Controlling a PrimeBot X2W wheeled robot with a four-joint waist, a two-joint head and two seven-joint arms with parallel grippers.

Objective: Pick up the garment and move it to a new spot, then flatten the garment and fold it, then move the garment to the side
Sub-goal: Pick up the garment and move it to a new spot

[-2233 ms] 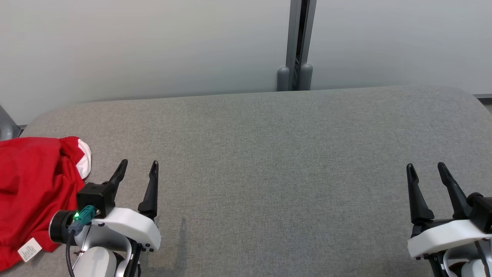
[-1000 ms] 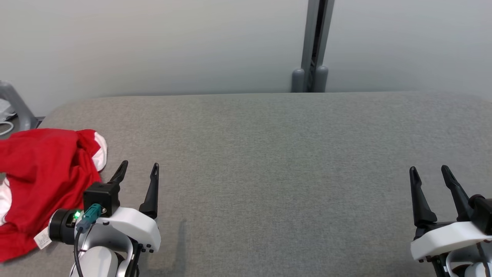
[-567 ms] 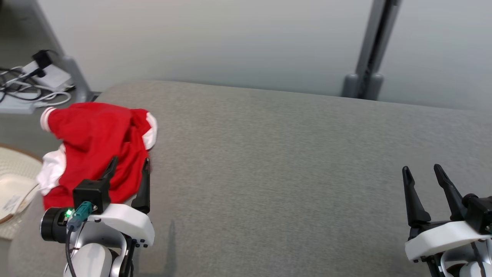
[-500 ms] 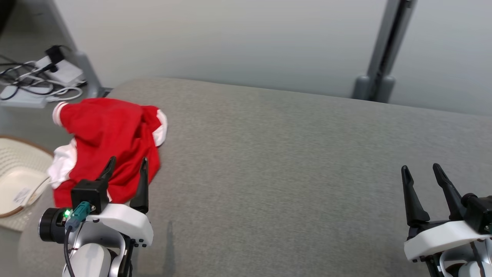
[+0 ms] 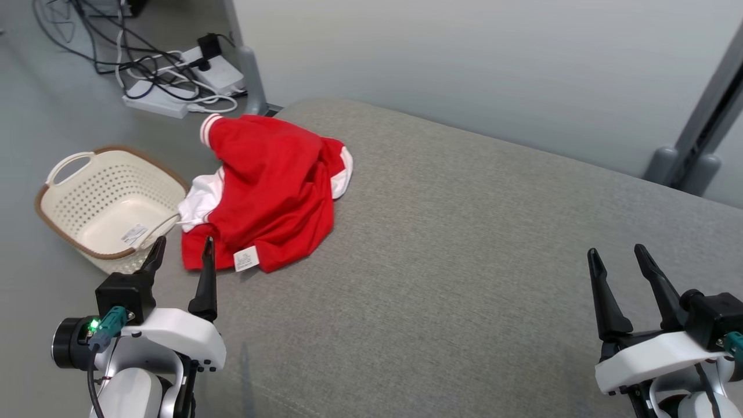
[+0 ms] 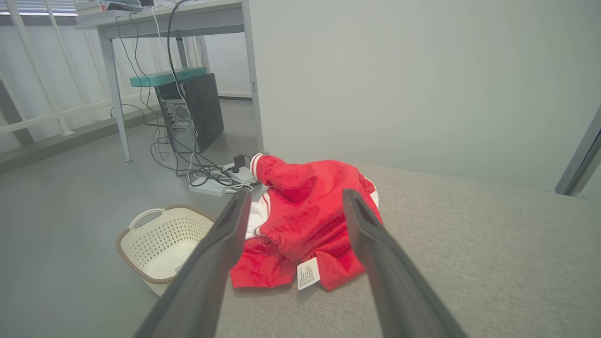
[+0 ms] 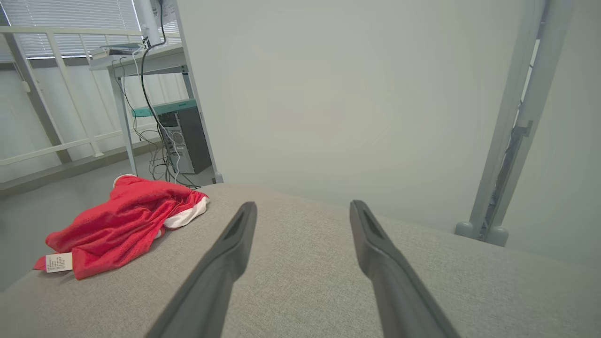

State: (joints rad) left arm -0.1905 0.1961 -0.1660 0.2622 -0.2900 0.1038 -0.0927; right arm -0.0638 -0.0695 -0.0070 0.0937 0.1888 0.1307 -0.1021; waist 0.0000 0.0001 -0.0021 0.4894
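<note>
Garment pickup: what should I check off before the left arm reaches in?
1. Left jaws open, empty: ok.
2. Right jaws open, empty: ok.
3. Garment lying on the grey surface: ok.
4. Garment straight ahead of the left jaws: ok.
5. Garment flat: not ok, it is crumpled.
6. Garment clear of the basket: cannot tell.
</note>
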